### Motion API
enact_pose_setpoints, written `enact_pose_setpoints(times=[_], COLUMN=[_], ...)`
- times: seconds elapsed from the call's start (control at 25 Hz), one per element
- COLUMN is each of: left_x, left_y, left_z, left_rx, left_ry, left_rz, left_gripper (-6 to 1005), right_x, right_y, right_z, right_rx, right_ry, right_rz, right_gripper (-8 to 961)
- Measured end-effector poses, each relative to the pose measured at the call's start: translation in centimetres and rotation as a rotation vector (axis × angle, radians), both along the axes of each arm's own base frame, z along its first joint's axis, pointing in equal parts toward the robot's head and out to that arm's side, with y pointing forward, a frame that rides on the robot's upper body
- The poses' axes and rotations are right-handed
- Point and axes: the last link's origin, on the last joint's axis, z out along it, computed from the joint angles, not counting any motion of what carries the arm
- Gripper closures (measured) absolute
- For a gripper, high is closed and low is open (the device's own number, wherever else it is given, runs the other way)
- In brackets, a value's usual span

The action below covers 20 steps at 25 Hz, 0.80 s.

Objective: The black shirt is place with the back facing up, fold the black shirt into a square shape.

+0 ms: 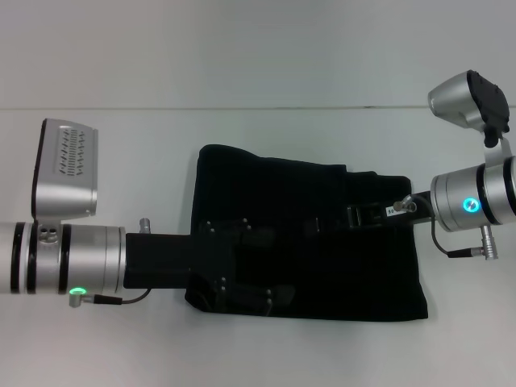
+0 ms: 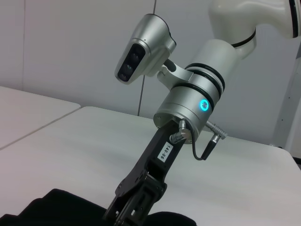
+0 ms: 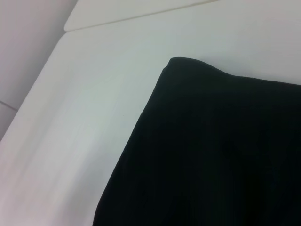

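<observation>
Lab-like room: bare white table (image 1: 258, 64), plain pale walls (image 2: 70, 47).

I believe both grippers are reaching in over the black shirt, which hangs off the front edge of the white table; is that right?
Not quite. In the head view the black shirt lies wholly on the white table, with bare tabletop on every side, none of it hanging off. The rest holds: the left gripper and right gripper both reach in over it.

Black-on-black: fingers of left gripper (image 1: 242, 266) and right gripper (image 1: 334, 222) indistinct against large matte-black soft fabric shirt (image 1: 363, 274) | right gripper (image 2: 129, 212) cut by frame edge in left wrist view | shirt (image 3: 221, 155) cropped in right wrist view
</observation>
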Motion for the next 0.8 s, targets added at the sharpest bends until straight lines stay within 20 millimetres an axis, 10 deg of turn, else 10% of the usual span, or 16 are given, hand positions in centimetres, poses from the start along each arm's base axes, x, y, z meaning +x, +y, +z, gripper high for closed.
enact_pose_setpoints(times=[0.8], left_x=[0.0], left_y=[0.0], left_z=[0.0], left_rx=[0.001], left_ry=[-0.009], left_rz=[0.003], left_gripper=[65], right_x=[1.6], right_y=[-0.4], right_z=[0.1], right_rx=[0.020], right_ry=[-0.022], right_rz=[-0.034], right_gripper=[329])
